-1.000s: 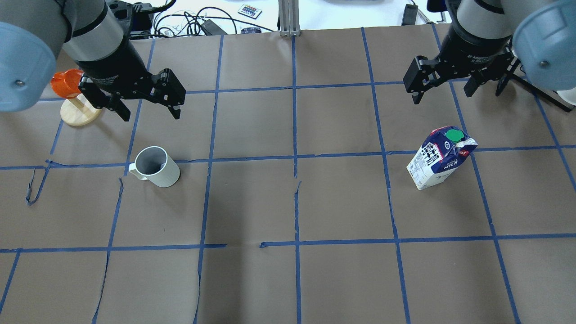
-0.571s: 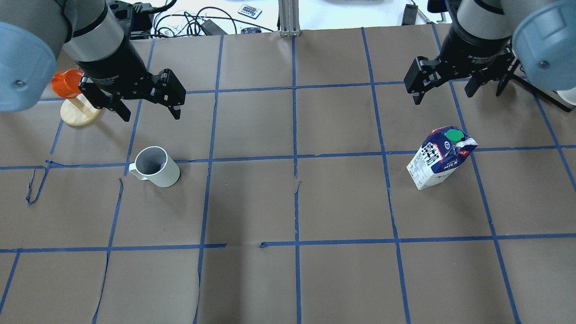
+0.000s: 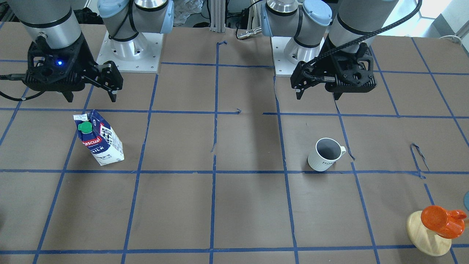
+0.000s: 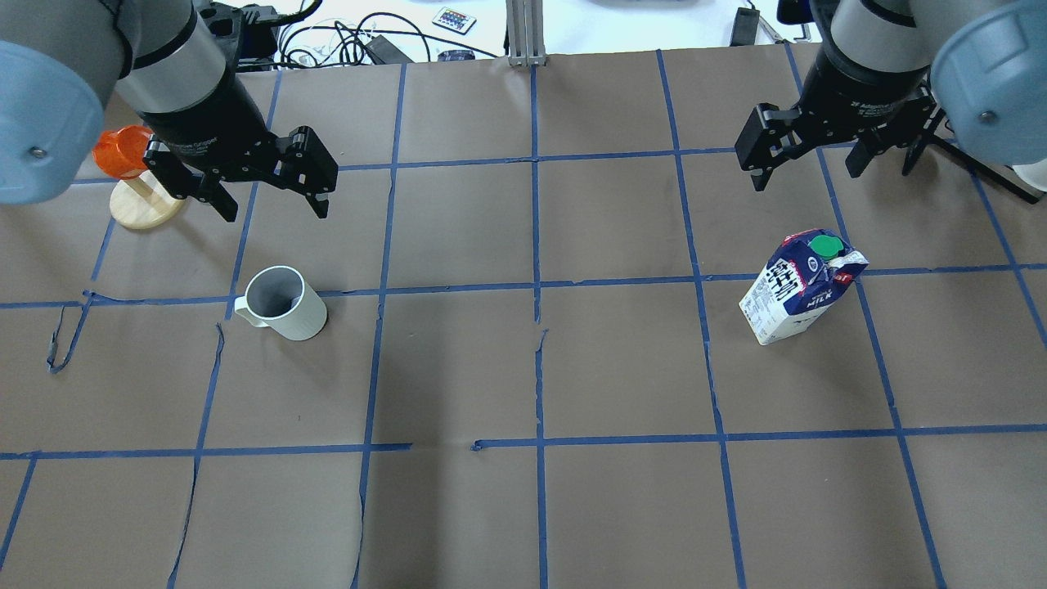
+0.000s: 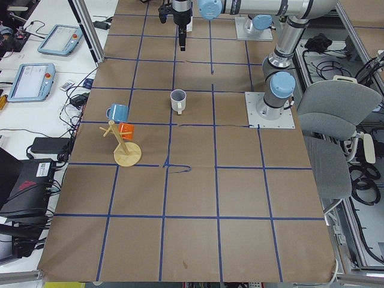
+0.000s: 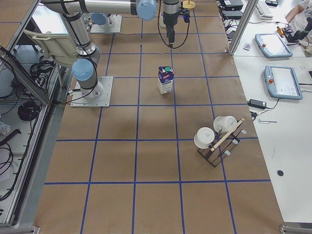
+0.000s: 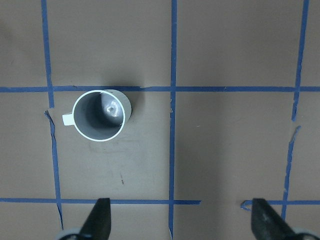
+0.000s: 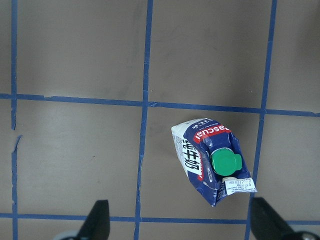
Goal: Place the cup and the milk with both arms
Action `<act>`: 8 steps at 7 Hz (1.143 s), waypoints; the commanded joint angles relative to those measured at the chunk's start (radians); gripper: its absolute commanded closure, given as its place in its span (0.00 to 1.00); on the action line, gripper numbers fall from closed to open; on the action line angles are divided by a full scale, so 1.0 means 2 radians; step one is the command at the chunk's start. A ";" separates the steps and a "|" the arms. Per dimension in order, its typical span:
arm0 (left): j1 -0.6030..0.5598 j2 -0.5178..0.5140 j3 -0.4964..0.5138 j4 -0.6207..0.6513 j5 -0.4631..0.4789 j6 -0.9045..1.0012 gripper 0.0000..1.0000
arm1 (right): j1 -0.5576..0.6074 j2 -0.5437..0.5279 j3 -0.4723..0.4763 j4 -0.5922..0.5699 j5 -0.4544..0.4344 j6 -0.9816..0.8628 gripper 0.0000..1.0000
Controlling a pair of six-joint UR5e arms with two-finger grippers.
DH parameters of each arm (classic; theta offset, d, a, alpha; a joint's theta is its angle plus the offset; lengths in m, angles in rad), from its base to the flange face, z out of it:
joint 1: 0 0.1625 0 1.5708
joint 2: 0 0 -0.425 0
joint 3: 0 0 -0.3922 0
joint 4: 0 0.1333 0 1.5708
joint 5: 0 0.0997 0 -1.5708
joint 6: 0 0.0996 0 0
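Note:
The white cup stands upright on the brown table, handle toward the view's left; it also shows in the front view and the left wrist view. My left gripper hovers open and empty beyond it, high above the table. The blue and white milk carton with a green cap stands on the right side, also in the front view and the right wrist view. My right gripper hovers open and empty beyond the carton.
An orange cup on a wooden stand sits at the far left, close behind my left gripper. A rack with white cups stands at the table's right end. Cables lie past the far edge. Blue tape lines grid the table.

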 commanded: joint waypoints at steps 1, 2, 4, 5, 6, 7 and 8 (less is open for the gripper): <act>0.000 0.000 -0.001 0.000 0.000 -0.001 0.00 | 0.000 0.001 0.001 0.001 -0.001 0.000 0.00; 0.000 0.000 -0.001 0.000 0.000 -0.001 0.00 | 0.001 0.001 0.000 0.001 -0.009 0.000 0.00; 0.000 0.000 -0.001 0.000 0.000 -0.001 0.00 | 0.002 0.005 0.000 -0.006 -0.011 0.002 0.00; 0.000 0.000 -0.001 0.000 0.000 -0.001 0.00 | -0.005 0.007 0.001 -0.006 -0.012 0.001 0.00; 0.000 0.000 -0.001 0.000 0.000 -0.001 0.00 | -0.010 0.021 0.002 -0.006 -0.030 -0.001 0.00; 0.000 0.000 -0.001 0.000 0.000 -0.001 0.00 | -0.017 0.051 0.004 -0.003 -0.062 -0.005 0.00; 0.000 0.000 -0.001 0.000 0.000 -0.001 0.00 | -0.026 0.054 0.010 -0.009 -0.089 -0.037 0.00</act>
